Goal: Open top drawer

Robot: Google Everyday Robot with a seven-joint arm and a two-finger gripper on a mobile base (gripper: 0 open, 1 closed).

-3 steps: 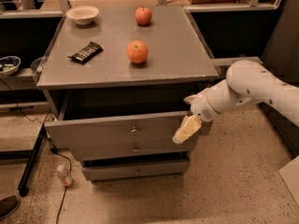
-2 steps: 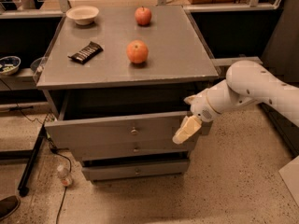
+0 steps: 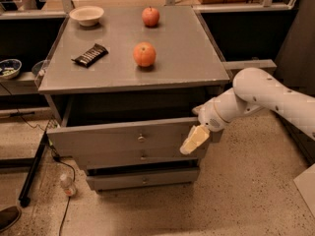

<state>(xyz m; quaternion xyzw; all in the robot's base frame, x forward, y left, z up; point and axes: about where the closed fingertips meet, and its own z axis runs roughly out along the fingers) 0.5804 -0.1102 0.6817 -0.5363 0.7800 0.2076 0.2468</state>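
Gripper (image 3: 195,139) sits at the front right corner of the cabinet (image 3: 197,63), its pale tip hanging over the right end of the top drawer (image 3: 108,140) front. The gripper is spread, not closed, but we cannot tell if it is clamped on anything. White arm (image 3: 256,95) reaches in from the cabinet's right side.

Top drawer stands partway out of the cabinet front, with a dark gap showing above its front panel. Its round knob (image 3: 141,137) is mid-panel, well left of the gripper and apart from it.

We count 2 narrower fronts under it: middle drawer (image 3: 118,159) and bottom drawer (image 3: 142,180).

On the cabinet top we see 2 fruits: orange centre fruit (image 3: 144,54) and red rear fruit (image 3: 151,16). Pale bowl (image 3: 86,14) is at rear left, and dark wrapped bar (image 3: 90,54) lies left of the centre fruit.

Small bottle (image 3: 67,185) stands on the floor by the cabinet's front left corner.
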